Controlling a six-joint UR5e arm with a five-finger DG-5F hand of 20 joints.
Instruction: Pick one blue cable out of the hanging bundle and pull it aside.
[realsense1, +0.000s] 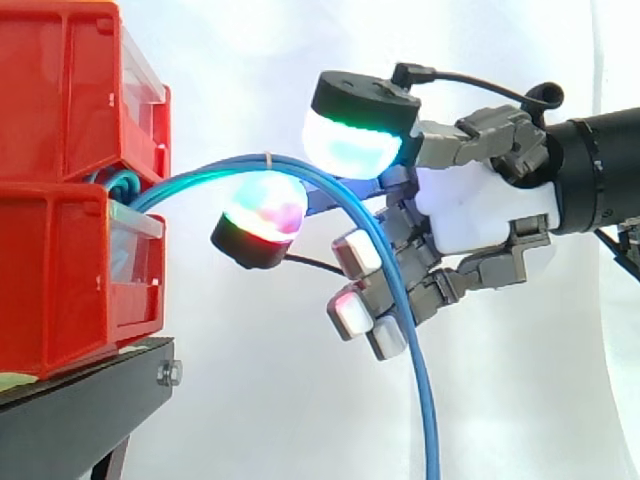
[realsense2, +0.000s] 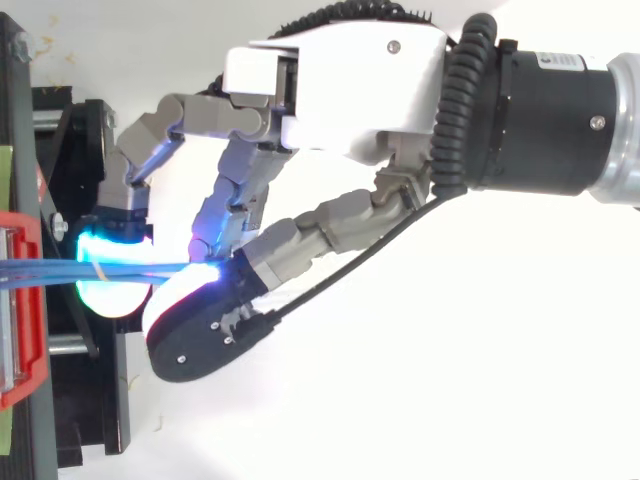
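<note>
A bundle of thin blue cables comes out between the red bins, arches to the right and hangs straight down. A pale tie binds it near the top of the arch. My hand reaches in from the right at the height of the arch. A green-white glowing pad sits just above the strands and a magenta-green pad just below, closing on them. The other fingers curl beside the hanging part. From above, the cables run level into the hand. How many strands are gripped I cannot tell.
Two red bins are stacked at the left on a black stand, close to the lower pad. A white curtain is behind. To the right of and below the hanging cables there is free room.
</note>
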